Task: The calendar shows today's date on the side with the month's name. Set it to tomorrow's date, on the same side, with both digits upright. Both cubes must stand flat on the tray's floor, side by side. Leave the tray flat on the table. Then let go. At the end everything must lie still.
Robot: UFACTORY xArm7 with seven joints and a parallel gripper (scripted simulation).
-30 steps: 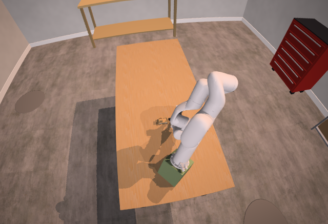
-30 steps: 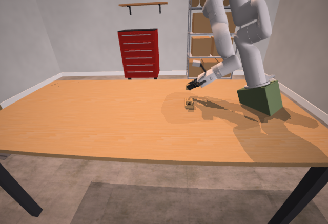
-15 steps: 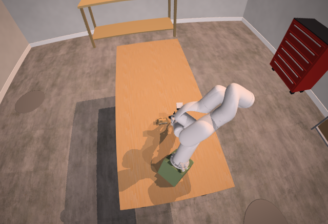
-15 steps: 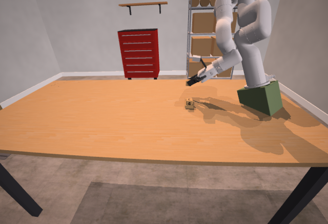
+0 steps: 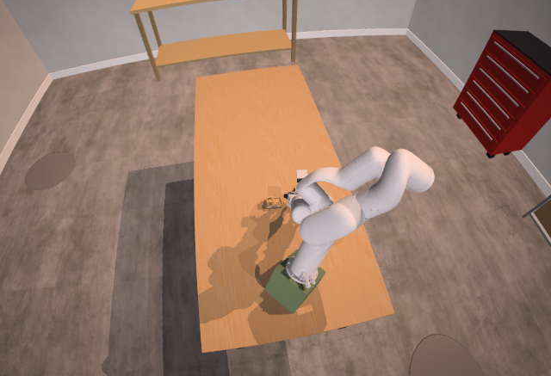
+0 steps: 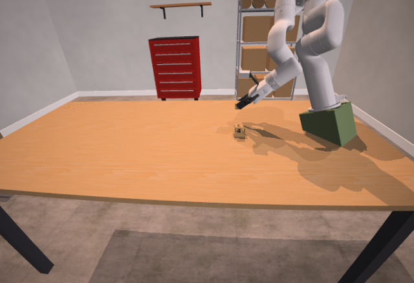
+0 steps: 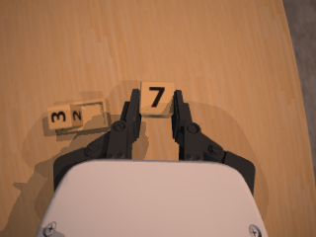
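Observation:
My gripper is shut on a wooden cube, held above the table. In the wrist view a black 7 faces the camera, upright in that view; its other faces are hidden or unreadable. The tray lies on the table, left of the held cube in the wrist view. The other cube is in one end of the tray, with a 3 and a 2 visible in the wrist view and a 4 facing the exterior camera. The tray's other end is empty.
The wooden table carries the arm's green base block. A red drawer cabinet stands beyond the table. The arm hides part of the table in the top view, and its shadows cross the tray area.

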